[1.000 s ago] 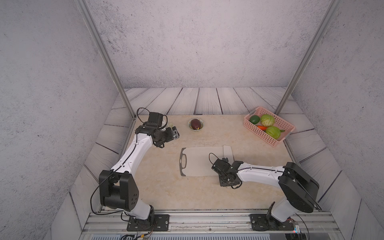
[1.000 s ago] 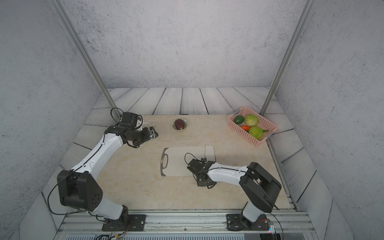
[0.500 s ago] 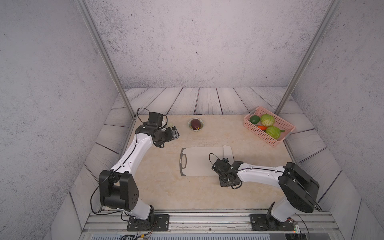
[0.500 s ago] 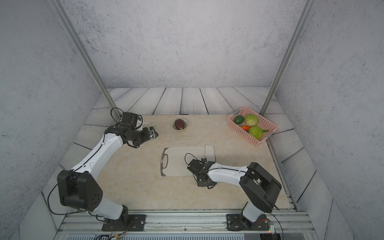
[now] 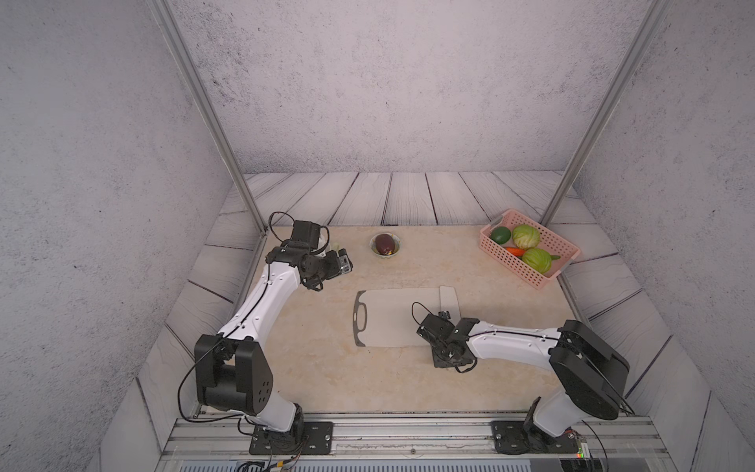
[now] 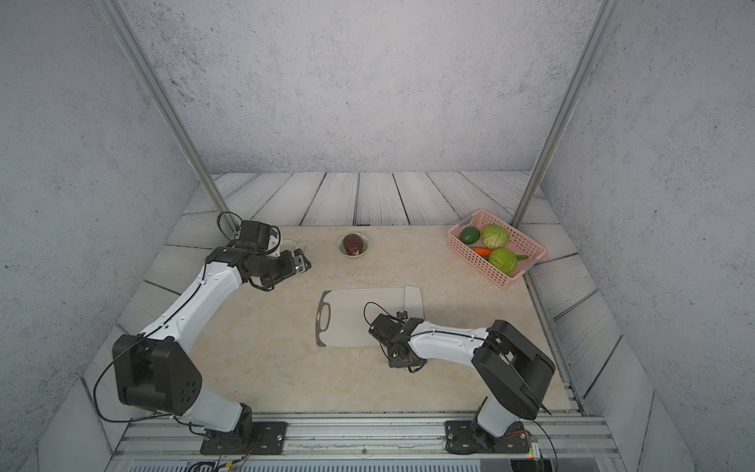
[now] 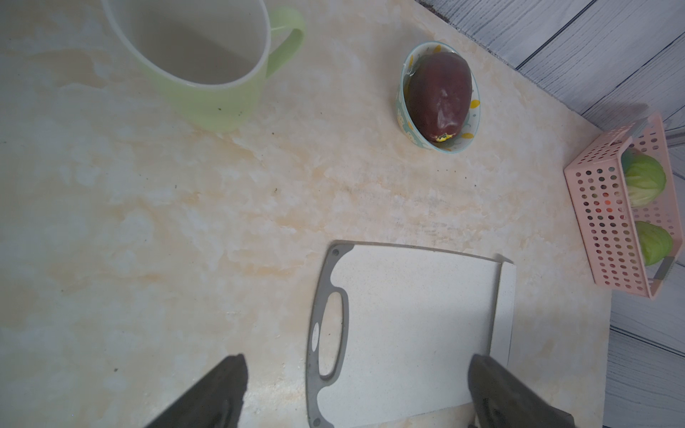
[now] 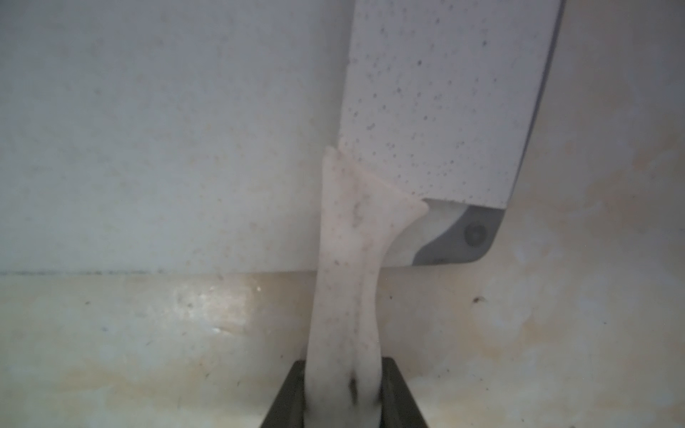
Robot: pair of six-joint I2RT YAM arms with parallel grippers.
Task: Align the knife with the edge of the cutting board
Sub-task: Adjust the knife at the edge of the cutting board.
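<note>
While the right arm lies low over the worktop (image 5: 327, 380), I see the right fingers (image 8: 288, 405) clenched on the end of the knife's slim handle, one on each side. The knife (image 8: 444, 92) lies flat on the end of the cutting board (image 8: 148, 129) away from the handle slot. Its broad blade covers most of that dark end trim and runs nearly along the short edge, a little tilted in the right wrist view. The handle sticks out past the board's near long edge, over the worktop.

The left fingers (image 7: 215, 392) are spread wide with nothing between them, raised at the far left of the worktop, well apart from the board. A pale green mug (image 7: 192, 55) stands close to that arm. A small bowl (image 7: 402, 111) holds a dark purple vegetable, and a pink basket (image 5: 527, 269) of green vegetables and a carrot sits at the far right corner.
</note>
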